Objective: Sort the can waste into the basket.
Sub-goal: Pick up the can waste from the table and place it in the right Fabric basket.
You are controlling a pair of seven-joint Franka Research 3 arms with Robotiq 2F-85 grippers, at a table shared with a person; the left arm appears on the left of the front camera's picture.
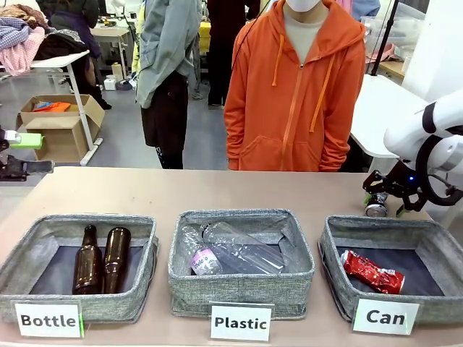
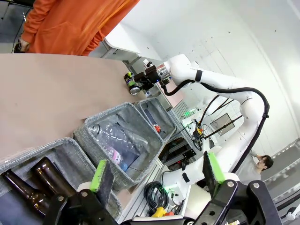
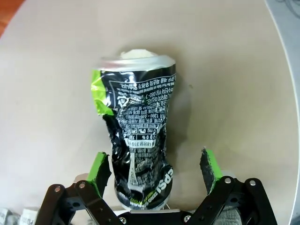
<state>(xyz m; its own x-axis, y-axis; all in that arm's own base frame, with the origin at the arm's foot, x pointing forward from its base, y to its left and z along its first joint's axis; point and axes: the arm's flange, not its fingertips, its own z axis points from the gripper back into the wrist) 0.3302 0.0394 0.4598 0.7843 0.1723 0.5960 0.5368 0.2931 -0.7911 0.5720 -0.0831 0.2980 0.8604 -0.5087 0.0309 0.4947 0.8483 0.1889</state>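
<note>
Your right gripper sits low on the tabletop behind the Can basket. Its wrist view shows what the front view hides: the fingers are spread wide around the dented black can, neither pad touching it yet. The red can lies in the basket. Your left gripper hangs with its fingers spread, holding nothing.

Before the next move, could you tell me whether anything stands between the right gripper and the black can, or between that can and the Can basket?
Nothing visible does. The right gripper straddles the black can, pads open at either side. The Can basket lies just beside it, holding only the crushed red can.
</note>
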